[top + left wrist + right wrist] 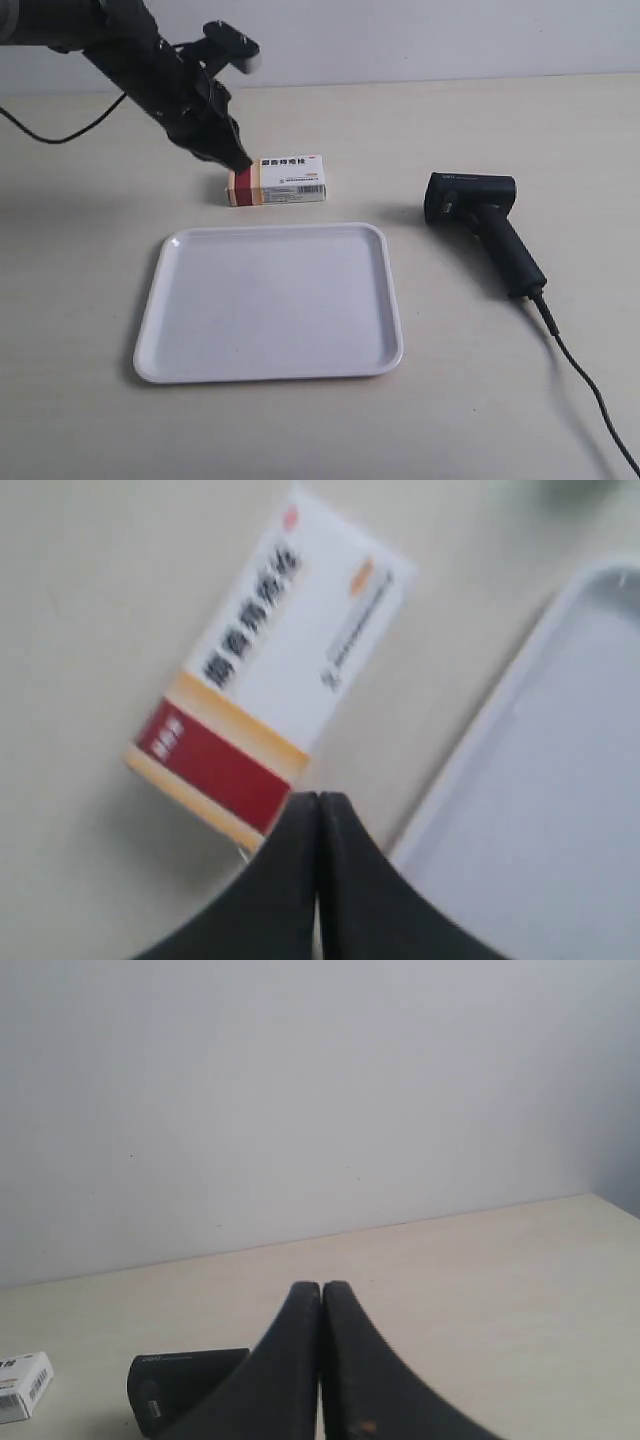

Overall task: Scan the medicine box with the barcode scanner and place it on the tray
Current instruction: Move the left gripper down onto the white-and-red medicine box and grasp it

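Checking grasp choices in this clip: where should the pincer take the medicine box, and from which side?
A judgement: grip the medicine box across its two long side faces near the white middle, coming down from above. It lies flat on the table with its broad printed face up, and open table lies along both long sides; the tray sits apart. The left pincer, shut at the red end, would have to open first.

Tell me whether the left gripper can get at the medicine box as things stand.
Probably yes: the left gripper hovers right at the medicine box, nothing between them, but its fingers are shut and must open first.
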Tool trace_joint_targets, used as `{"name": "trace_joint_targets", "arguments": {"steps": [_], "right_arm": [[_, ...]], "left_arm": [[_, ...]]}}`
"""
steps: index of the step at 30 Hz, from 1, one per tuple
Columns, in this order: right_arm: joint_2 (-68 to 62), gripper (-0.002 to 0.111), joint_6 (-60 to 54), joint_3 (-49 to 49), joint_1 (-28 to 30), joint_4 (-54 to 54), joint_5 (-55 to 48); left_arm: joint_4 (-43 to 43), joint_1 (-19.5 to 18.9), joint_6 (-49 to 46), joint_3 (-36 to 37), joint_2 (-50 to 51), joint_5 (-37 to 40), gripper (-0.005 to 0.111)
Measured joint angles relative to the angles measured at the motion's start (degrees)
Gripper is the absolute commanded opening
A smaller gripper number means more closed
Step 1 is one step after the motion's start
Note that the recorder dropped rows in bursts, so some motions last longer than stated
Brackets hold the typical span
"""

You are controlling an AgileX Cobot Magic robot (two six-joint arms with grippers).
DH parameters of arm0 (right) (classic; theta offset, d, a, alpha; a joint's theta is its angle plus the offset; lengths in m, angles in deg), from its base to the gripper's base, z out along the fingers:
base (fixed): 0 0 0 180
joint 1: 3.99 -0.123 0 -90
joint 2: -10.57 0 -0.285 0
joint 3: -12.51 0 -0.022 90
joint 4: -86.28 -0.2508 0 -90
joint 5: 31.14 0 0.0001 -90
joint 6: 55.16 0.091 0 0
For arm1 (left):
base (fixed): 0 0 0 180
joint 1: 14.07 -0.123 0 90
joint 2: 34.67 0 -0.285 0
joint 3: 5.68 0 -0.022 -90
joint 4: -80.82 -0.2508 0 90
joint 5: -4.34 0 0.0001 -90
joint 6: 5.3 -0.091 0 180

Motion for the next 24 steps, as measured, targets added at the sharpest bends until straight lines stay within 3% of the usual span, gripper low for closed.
{"name": "trace_joint_targets", "arguments": {"steps": [3,9,10,18,24], "right_arm": [[0.0,0.001,0.0,0.0,0.0,0.0,0.21],[0.0,0.001,0.0,0.0,0.0,0.0,0.42],[0.0,0.001,0.0,0.0,0.0,0.0,0.42],[0.0,0.001,0.0,0.0,0.0,0.0,1.54],[0.0,0.001,0.0,0.0,0.0,0.0,1.62]], "left_arm": [[3.78,-0.9,-5.65,-1.73,0.02,-3.2,0.02],[4.7,-1.3,-9.26,-2.07,2.77,-7.99,0.099],[4.74,-1.3,-10.32,-2.07,3.56,-7.99,0.105],[13.33,-1.3,-30.16,-2.07,8.92,-6.51,0.104],[16.73,-1.3,-35.61,-3.21,12.66,-9.54,0.104]]}}
